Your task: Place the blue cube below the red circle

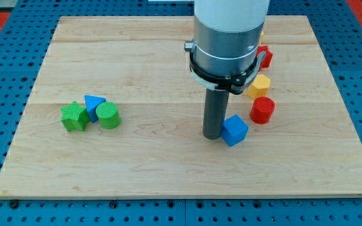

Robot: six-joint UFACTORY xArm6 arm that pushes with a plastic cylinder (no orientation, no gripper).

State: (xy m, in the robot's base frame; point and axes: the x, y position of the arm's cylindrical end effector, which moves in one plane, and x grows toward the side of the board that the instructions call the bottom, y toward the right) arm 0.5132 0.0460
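Note:
The blue cube (235,130) lies on the wooden board (168,169), right of centre. The red circle, a short red cylinder (263,110), stands just up and to the right of the cube, close to it but apart. My tip (213,136) is at the end of the dark rod and rests against the cube's left side. The arm's grey body hides the board behind it at the view's top.
A yellow block (259,85) sits above the red cylinder, and a red block (266,56) above that, partly hidden by the arm. At the view's left a green star (74,117), a blue triangle (93,104) and a green cylinder (108,116) cluster together.

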